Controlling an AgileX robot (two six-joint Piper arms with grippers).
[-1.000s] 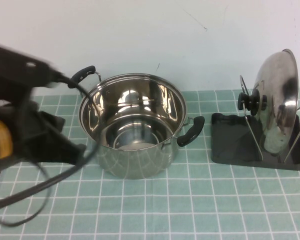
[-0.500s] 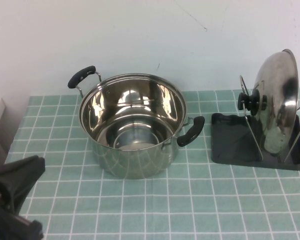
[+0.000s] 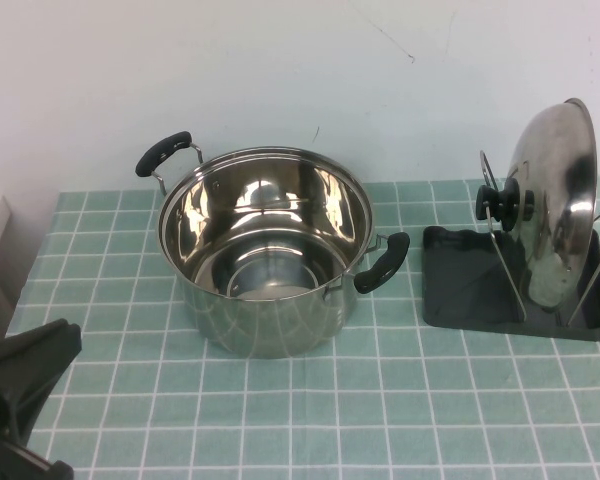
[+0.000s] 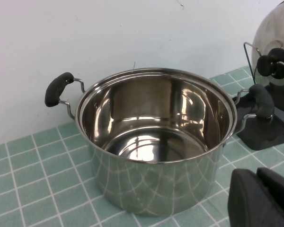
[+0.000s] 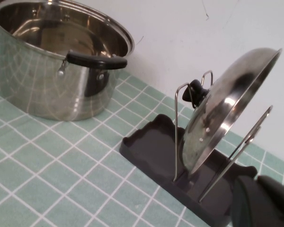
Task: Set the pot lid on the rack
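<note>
the pot lid (image 3: pixel 552 205) stands on edge in the rack (image 3: pixel 460 290), well right of the left gripper (image 4: pixel 262 198). the right gripper (image 5: pixel 265 203) is nearer, just beside the rack. both jaws are clenched and empty.

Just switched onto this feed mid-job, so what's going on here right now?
Nothing is being handled. The pot lid stands on edge in the rack, leaning between its wire uprights, beside the open steel pot. The left end effector is shut and empty, low at the table's near left corner. The right end effector is shut too, close by the rack.
</note>
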